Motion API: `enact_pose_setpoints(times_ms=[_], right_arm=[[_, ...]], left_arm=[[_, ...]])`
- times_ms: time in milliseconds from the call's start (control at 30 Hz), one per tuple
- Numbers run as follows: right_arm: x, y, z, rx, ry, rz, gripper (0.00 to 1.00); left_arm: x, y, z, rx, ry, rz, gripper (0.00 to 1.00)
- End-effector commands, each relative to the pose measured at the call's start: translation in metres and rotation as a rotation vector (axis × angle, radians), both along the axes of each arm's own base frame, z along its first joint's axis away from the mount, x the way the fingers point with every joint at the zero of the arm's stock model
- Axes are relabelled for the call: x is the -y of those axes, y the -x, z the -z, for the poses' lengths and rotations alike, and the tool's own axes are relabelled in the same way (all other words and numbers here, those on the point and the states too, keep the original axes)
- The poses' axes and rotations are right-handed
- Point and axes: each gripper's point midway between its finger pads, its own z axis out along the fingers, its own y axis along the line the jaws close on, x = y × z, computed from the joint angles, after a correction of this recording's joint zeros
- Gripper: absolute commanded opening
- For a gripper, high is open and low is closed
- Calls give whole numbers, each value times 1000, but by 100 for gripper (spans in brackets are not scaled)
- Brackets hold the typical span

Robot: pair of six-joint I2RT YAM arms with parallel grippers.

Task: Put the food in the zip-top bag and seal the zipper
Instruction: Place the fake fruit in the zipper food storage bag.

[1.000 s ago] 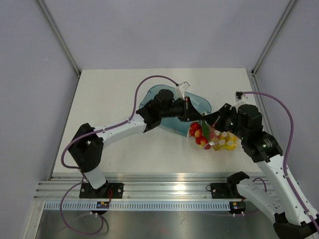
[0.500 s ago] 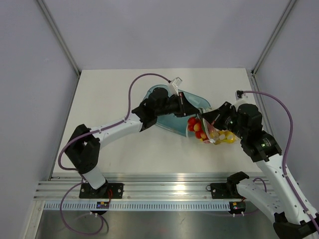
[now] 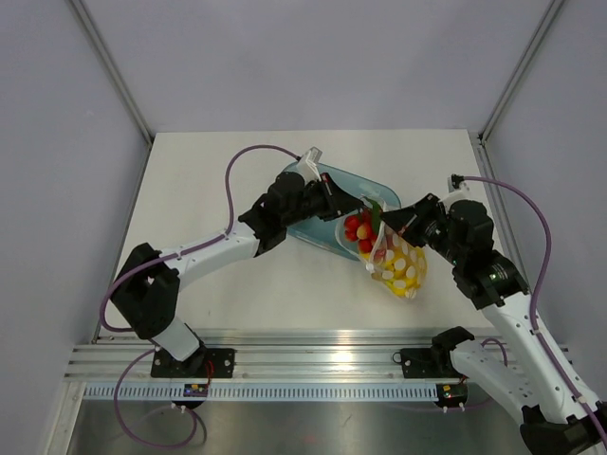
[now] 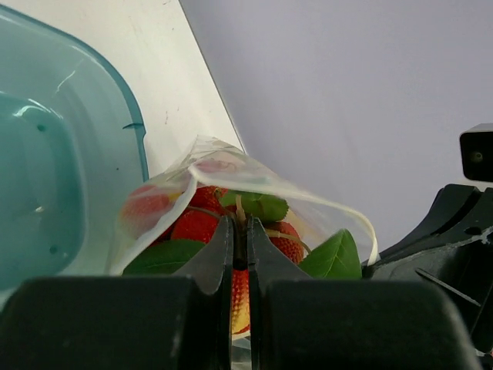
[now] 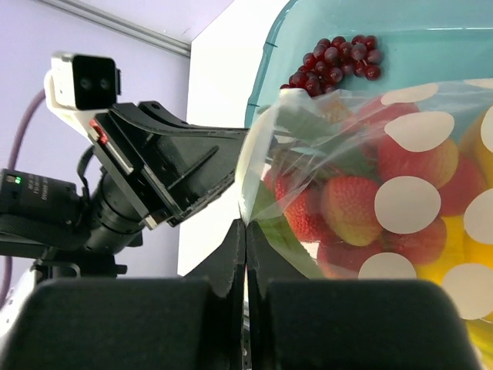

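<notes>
Left pincer [image 4: 239, 231] gripping stem of fruit in zip-top bag [image 4: 206, 158], teal tray [image 4: 54, 154] alongside

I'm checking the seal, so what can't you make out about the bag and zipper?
- Top view: the mouth of the zip-top bag is too small to tell if the zipper is shut.
- Left wrist: the left claw hides the bag's lower part.
- Right wrist: the frame's right edge cuts the bag off; the right claw covers its pinched edge.
- Slider tab: seen nowhere.
</notes>
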Motion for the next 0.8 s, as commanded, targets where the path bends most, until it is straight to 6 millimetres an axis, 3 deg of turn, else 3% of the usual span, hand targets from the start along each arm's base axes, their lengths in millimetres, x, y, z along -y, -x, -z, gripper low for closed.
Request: enact_pose_setpoints(times_ms=[0, 233, 333, 400, 467, 500, 633, 767], right_arm=[[-3, -13, -35, 110, -85, 29, 0], [-10, -24, -33, 101, -83, 17, 0], [-10, -24, -31, 108, -89, 16, 0], [-11, -23, -32, 111, -90, 11, 0], [-11, -23, -32, 107, -84, 9, 0], [-10, -24, -31, 106, -83, 12, 0], [-7, -23, -25, 99, -70, 26, 0], [-3, -21, -24, 103, -51, 39, 0]], left_arm=[[-4, -1, -31, 33, 121, -24, 0], [5, 15, -46, -35, 229, 66, 0], [8, 13, -37, -28, 192, 66, 0], [15, 13, -17, -47, 151, 95, 0], [28, 21, -8, -59, 141, 185, 0], [36, 22, 8, -84, 124, 218, 0], [48, 42, 18, -118, 132, 359, 0], [48, 47, 15, -112, 123, 394, 0]])
